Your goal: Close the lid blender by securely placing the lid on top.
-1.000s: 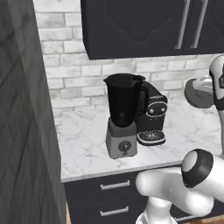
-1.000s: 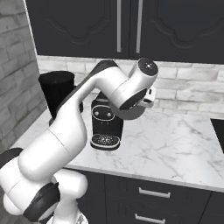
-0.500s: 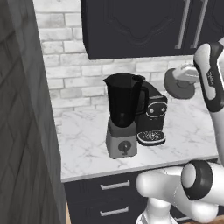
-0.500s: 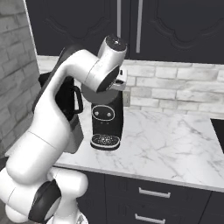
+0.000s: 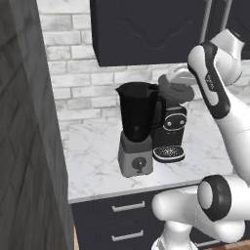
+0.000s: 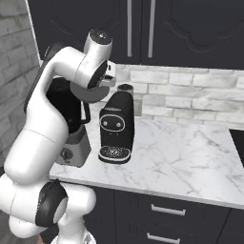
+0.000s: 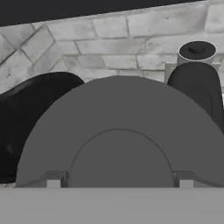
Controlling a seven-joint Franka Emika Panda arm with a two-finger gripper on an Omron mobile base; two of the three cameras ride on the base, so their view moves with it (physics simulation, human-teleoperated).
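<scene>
The blender (image 5: 139, 117) is a tall black jar with an open mouth on a grey base (image 5: 135, 158) with a round knob. It stands near the counter's front edge. My gripper (image 5: 178, 82) is shut on the lid (image 5: 177, 91), a round dark grey cap. It holds the lid in the air just right of the jar's rim, above the coffee machine. In the hand view the lid (image 7: 120, 131) sits between my fingertips (image 7: 53, 183), with the jar's mouth (image 7: 39, 100) behind it to the left. From the right, my arm covers much of the blender (image 6: 66, 102).
A black coffee machine (image 5: 168, 132) with a round drip tray stands right beside the blender, touching or nearly so. Dark upper cabinets (image 5: 146, 29) hang close above. A grey wall panel (image 5: 24, 146) bounds the left. Marble counter (image 6: 190, 152) stretches right.
My arm has swung left with the lid, from the far right of the counter to just right of the blender jar. The blender and the coffee machine have not moved.
</scene>
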